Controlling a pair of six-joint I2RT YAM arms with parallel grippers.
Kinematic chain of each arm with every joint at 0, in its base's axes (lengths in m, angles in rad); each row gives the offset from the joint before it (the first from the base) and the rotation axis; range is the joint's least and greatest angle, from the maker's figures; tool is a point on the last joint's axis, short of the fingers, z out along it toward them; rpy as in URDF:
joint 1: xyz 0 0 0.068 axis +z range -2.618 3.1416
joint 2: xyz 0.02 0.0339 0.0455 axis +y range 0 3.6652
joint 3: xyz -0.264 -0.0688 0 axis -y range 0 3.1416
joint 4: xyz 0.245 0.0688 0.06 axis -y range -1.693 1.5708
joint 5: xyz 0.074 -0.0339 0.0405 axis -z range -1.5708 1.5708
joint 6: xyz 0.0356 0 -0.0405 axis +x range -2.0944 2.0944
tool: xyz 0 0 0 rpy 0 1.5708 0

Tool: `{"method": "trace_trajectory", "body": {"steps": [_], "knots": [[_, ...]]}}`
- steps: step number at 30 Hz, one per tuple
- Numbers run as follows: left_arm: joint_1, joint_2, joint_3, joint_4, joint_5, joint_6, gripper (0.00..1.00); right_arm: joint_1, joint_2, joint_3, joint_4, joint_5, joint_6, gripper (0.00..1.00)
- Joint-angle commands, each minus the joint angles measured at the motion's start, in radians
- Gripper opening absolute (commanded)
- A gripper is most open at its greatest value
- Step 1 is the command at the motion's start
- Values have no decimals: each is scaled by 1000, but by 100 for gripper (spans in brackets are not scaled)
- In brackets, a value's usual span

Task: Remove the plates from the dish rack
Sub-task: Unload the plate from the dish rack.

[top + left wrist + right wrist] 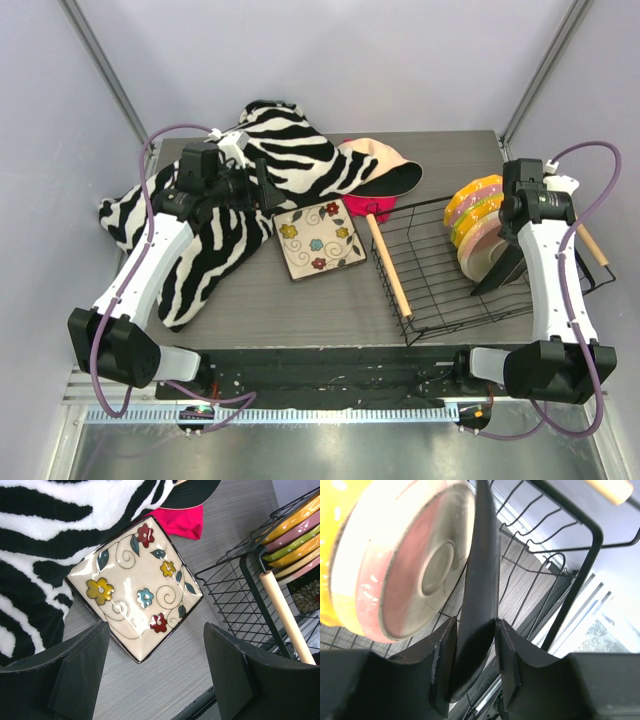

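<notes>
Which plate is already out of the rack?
The cream square flowered plate, lying flat on the grey table left of the black wire dish rack; the other plates stand on edge inside it.

A zebra-striped fleece blanket [300, 150] sprawls in loose folds over a grey wood-grain table [300, 300], which shows bare on the blanket's near and right sides. Touching the blanket's right edge lies a peach floppy hat [378, 157] (the underside of its brim shows dark). Also to the blanket's right, at its nearer corner, a small bright pink cloth [368, 208] pokes out.
</notes>
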Motion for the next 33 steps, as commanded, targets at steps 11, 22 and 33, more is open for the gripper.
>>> {"method": "trace_trajectory", "body": {"steps": [11, 22, 33], "knots": [[2, -5, 12, 28, 56, -14, 80, 8, -51, 166, 24, -77, -102, 1], [4, -2, 14, 27, 60, -16, 80, 8, -75, 184, 28, -106, -119, 1], [4, 2, 14, 28, 80, -17, 80, 8, -80, 308, -24, -215, -185, 1]]}}
